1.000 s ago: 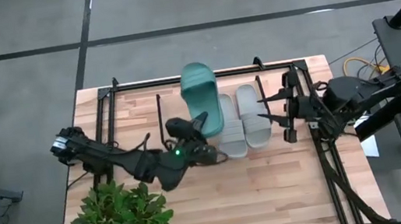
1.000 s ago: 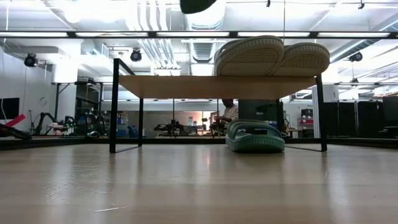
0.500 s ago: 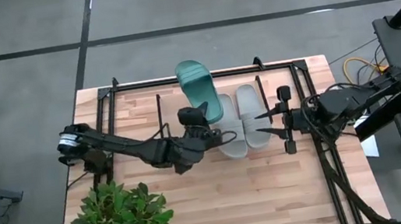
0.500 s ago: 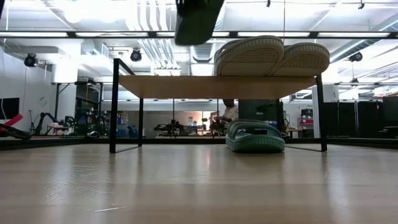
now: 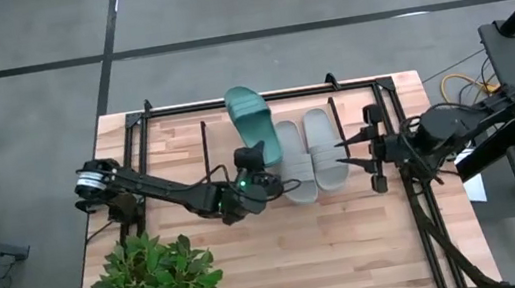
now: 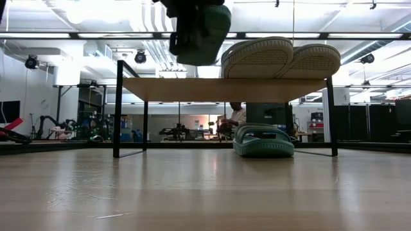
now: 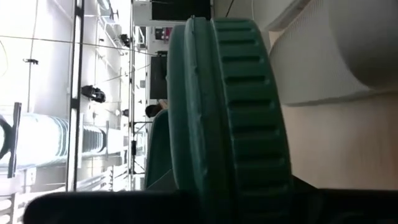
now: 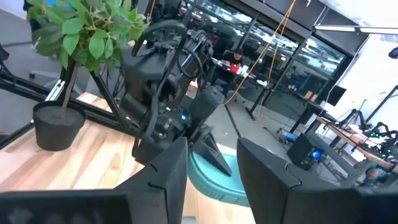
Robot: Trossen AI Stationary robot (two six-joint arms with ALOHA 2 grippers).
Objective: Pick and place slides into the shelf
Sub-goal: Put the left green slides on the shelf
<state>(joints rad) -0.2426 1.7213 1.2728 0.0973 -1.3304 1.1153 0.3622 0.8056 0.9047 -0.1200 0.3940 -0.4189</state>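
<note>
My left gripper [image 5: 257,167] is shut on a teal slide [image 5: 252,116] and carries it in the air above the left part of the shelf [image 6: 192,90], just left of two pale grey slides [image 5: 297,159] [image 5: 325,150]. Both grey slides lie right side up on the shelf's top board, soles down [image 6: 257,58]. Another teal slide [image 6: 263,142] rests on the table under the shelf. My right gripper [image 5: 350,153] hovers open, right of the grey slides, with nothing between its fingers. My left gripper holds the teal slide by its near end [image 7: 249,180], the fingers [image 7: 124,208] coming level from the table's near left. The slide reaches away from the fingers toward the far edge. It is rolled partly onto its side and lifted clear of the shelf [image 6: 209,35].
A potted plant [image 5: 150,280] stands at the table's near left corner, beside the left arm. Black frame rails [image 5: 261,96] run along the far and side edges of the table. Bare board lies on the shelf top left of the grey slides.
My left gripper has come down, rolling a little. The teal slide has sunk with it, dropping into the low view just above the shelf board, and shows narrower from above.
</note>
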